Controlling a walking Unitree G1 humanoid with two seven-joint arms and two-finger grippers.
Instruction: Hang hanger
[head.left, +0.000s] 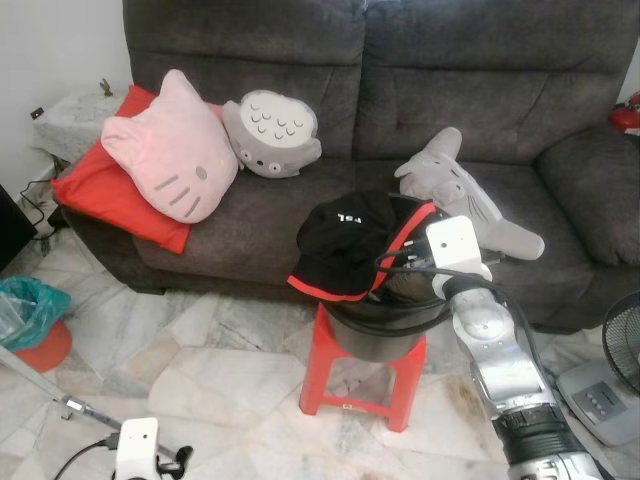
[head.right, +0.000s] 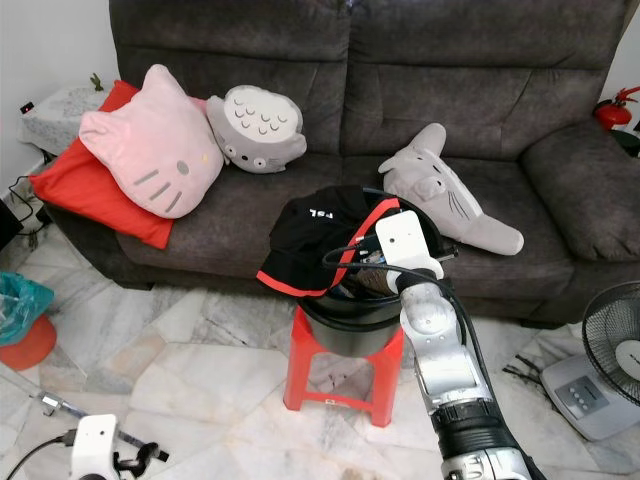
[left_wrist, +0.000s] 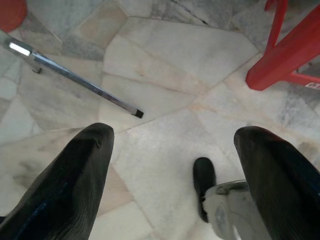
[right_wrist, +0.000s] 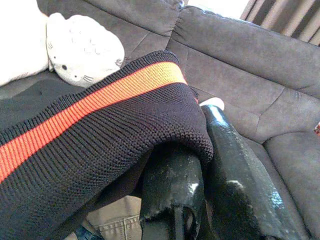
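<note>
No hanger anywhere that I can make out, so the thing actually in play is the black knit garment with the orange-red stripe (head.left: 345, 245). It's draped over the rim of a black plastic bucket (head.left: 385, 335), which sits on a small red plastic stool (head.left: 355, 385) just in front of the dark grey fabric sofa (head.left: 450, 110).

The right gripper (right_wrist: 202, 165) is reaching into the bucket top, and in its wrist view the two black fingers sit nearly together with the striped hem lying over them. Looks pinched shut on the knit, though the cloth hides the tips, so that's my read, not a sure thing. Some khaki cloth (right_wrist: 117, 217) shows underneath inside the bucket.

The left gripper (left_wrist: 172, 165) hangs low over the marble tile floor (left_wrist: 165, 70), fingers spread wide, holding nothing. A thin metal rod (left_wrist: 75, 77) lies on the floor nearby.

What worries me:
- The grip looks like it's only on the hem edge, so a lift could let the knit slide out.
- If the garment snags the bucket rim, pulling up could tip the bucket off that stool, which looks narrow for it.
- The other clothes inside may drag out with it.
</note>
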